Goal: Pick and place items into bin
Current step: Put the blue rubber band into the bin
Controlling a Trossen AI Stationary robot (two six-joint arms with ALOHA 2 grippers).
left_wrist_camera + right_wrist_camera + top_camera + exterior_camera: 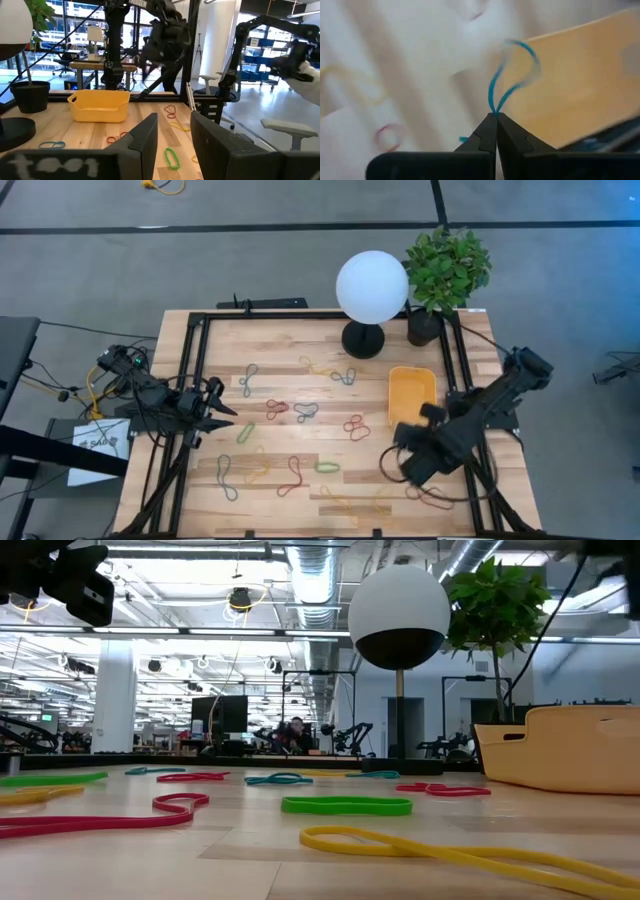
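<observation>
My right gripper's fingers (487, 137) pinched a thin blue band (512, 75) by its very end, just short of the yellow bin (411, 394); I feared a swing might slip it free.

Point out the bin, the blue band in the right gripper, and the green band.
bin (411, 394): high view, bare floor.
blue band (512, 75): right wrist view, its loop.
green band (346, 805): low view, near strand.

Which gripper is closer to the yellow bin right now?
Right. The right gripper, shut on a blue rubber band, is just beside the yellow bin; the left gripper waits across the table.
</observation>
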